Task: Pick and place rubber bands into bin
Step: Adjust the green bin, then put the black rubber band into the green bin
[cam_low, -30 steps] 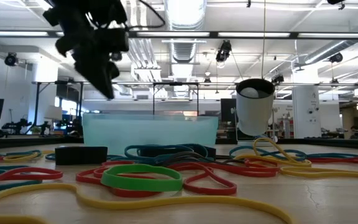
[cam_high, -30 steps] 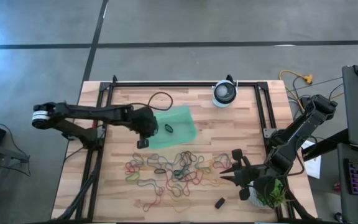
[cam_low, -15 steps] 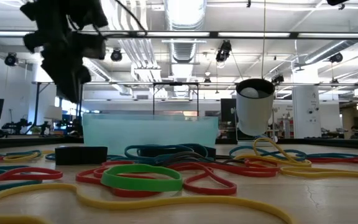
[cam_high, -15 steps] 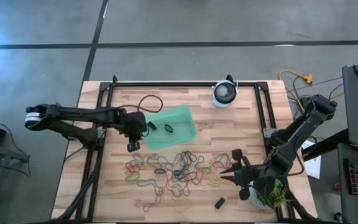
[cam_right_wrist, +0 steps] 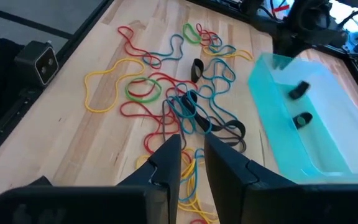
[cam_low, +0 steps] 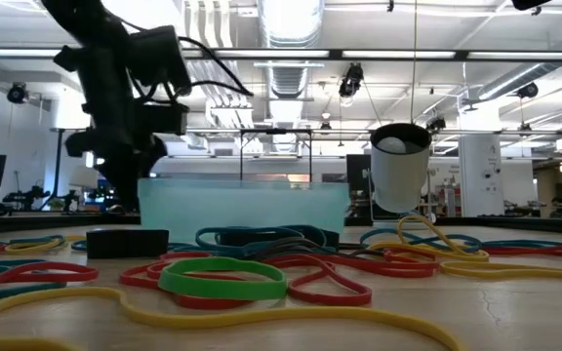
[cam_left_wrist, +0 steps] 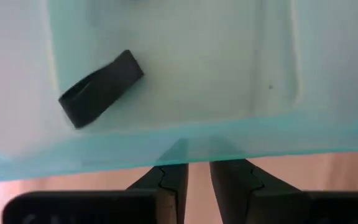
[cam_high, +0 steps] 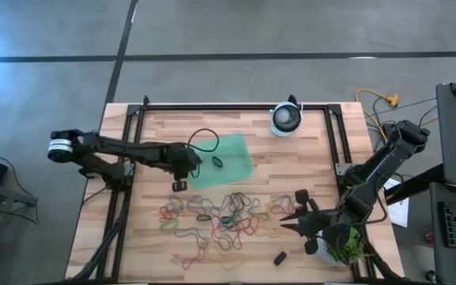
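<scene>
The rubber bands (cam_high: 220,218) lie scattered on the wooden table (cam_high: 291,166), near the bin (cam_high: 229,162) on its front side. Two black bands (cam_right_wrist: 299,104) rest inside the bin. The left gripper (cam_high: 182,176) hangs at the bin's left edge, fingers (cam_left_wrist: 169,180) close together with a narrow gap, holding nothing. The right gripper (cam_high: 301,212) waits at the pile's right end, fingers (cam_right_wrist: 166,158) likewise slightly apart, empty.

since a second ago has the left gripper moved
Yes. The left gripper shifted a little sideways and came down beside the bin.
</scene>
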Robot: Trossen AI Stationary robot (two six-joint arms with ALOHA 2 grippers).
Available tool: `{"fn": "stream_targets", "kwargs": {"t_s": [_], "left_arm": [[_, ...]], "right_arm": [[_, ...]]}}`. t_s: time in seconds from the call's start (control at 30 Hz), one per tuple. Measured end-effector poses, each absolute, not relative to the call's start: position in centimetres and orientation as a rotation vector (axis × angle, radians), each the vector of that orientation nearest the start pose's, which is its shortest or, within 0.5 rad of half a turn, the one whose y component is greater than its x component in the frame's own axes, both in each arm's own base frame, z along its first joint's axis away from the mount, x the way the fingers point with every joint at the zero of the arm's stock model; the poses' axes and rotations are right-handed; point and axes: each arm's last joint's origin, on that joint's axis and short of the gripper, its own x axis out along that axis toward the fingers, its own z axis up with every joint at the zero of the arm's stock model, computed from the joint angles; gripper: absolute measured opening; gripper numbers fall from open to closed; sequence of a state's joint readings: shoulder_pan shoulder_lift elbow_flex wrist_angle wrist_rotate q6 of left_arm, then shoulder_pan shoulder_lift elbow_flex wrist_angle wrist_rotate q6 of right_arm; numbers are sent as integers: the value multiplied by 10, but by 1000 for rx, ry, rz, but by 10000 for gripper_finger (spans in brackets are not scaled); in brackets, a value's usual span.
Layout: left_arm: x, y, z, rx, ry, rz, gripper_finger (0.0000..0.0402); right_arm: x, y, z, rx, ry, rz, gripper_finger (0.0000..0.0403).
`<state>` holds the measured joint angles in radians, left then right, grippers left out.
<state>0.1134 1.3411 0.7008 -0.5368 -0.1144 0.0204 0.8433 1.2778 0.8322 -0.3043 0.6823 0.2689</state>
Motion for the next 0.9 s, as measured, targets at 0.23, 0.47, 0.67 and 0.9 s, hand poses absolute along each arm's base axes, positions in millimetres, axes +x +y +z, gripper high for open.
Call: {"fn": "stream_targets", "kwargs": {"t_s": [0.23,0.47,0.67,0.9], "left_arm": [[240,40,183,83,1028,191,50],[225,41,190,25,1139,207,50],[201,21,211,-290,1119,20,50],[175,-15,233,-296,989,-87,50]], "right_arm": [[184,179,242,-256,555,78,59],[181,178,230,-189,609,108,66],[182,190,214,-32,750,281,72],[201,216,188,4,831,393,68]]}}
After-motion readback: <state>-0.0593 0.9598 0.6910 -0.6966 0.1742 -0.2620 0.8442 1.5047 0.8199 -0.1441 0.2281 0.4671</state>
